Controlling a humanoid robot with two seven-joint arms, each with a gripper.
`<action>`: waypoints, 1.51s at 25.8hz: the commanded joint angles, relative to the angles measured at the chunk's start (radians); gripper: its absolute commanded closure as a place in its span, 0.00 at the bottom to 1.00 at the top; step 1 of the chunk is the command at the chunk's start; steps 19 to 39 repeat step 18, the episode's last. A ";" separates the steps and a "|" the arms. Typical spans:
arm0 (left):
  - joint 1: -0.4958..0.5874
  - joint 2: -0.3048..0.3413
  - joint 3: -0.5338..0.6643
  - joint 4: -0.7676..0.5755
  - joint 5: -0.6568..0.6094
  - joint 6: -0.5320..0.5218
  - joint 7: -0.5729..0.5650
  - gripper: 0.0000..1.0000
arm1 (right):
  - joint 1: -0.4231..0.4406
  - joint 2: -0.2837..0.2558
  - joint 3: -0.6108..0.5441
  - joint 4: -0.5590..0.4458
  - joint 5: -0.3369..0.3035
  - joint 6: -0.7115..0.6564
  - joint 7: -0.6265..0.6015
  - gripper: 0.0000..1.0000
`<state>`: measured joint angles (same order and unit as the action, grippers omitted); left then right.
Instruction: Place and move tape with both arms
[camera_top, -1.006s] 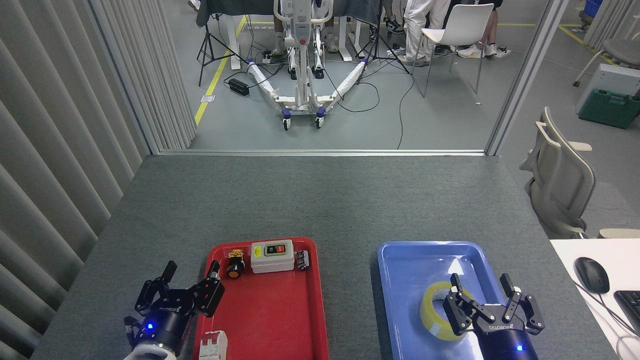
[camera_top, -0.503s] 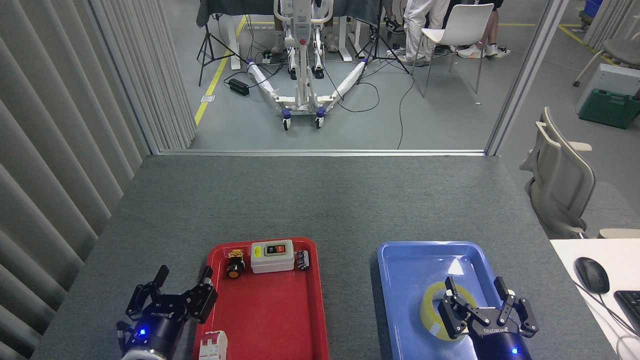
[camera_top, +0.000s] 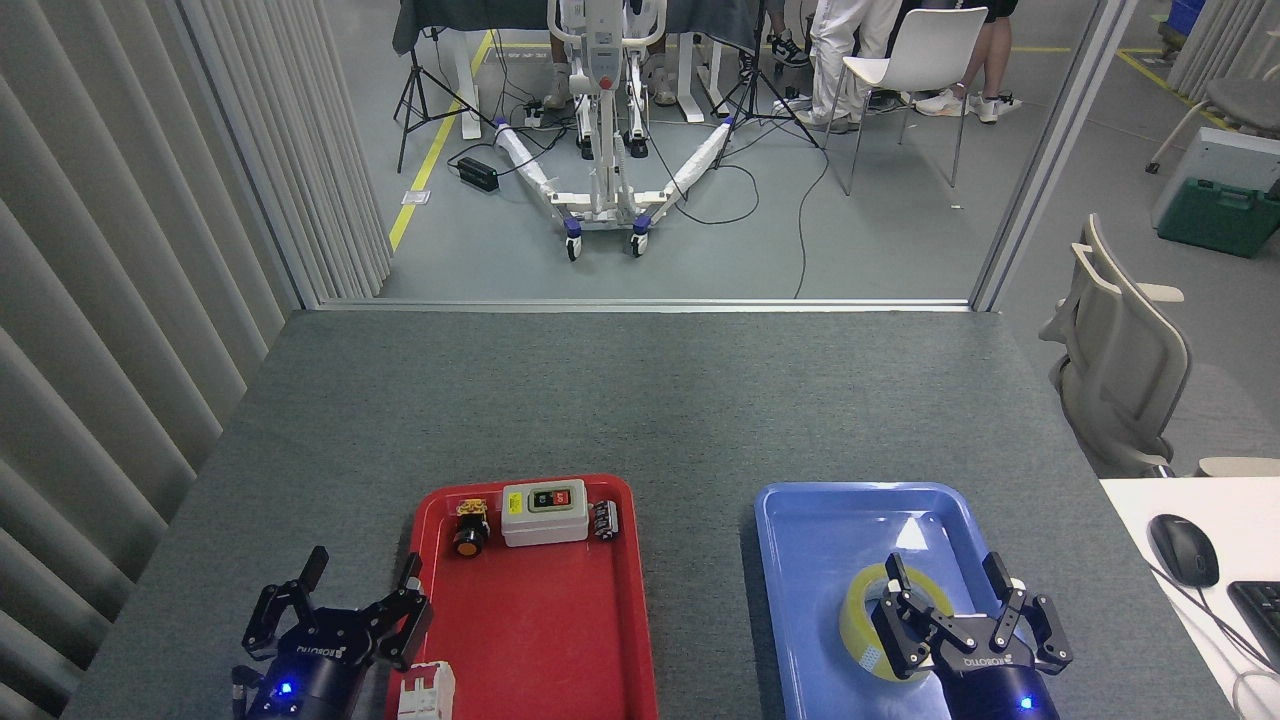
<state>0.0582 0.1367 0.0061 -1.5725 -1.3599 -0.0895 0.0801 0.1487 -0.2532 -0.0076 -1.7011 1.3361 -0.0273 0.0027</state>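
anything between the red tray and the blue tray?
Nothing. In the head view, only bare grey table separates the red tray from the blue tray.

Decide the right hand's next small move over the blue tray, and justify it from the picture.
Probably lower the hand. The right hand is open high above the tape in the blue tray, one finger over the roll's hole, the other beyond its right rim, but its wall lies well below them. The hand is not yet low enough.
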 joint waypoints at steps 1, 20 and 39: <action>0.003 -0.009 0.006 0.005 -0.004 -0.001 0.000 0.00 | 0.000 0.008 0.000 0.000 0.000 0.000 0.000 0.00; 0.023 -0.017 0.011 -0.001 -0.015 -0.016 0.004 0.00 | 0.002 0.011 0.000 0.001 0.000 -0.002 0.000 0.00; 0.023 -0.017 0.011 -0.001 -0.015 -0.016 0.004 0.00 | 0.002 0.011 0.000 0.001 0.000 -0.002 0.000 0.00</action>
